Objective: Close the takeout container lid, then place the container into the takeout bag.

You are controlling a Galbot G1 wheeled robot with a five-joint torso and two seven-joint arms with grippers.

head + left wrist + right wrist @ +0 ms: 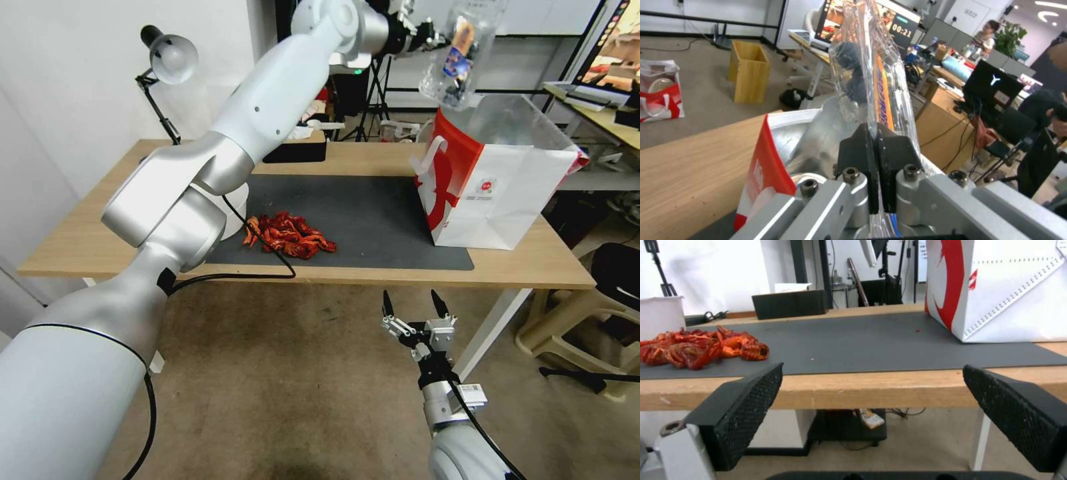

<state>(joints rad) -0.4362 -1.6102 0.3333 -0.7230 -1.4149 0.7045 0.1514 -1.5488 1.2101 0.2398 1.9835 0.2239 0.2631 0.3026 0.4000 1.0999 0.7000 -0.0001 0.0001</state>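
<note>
We are holding the takeout container (460,53) pinched tight in our left hand (875,140), above the takeout bag (497,193); our right hand (415,308) is waiting, spread wide, in front of the table (533,263).

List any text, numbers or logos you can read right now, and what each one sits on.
"00:21": on a dark screen in the room behind, left wrist view.
Takeout bag: small red logo, lettering too small to read.
Takeout container, held in the left gripper above the bag: blue and orange label, print blurred.
Right gripper, open in front of the table edge: no text.
</note>
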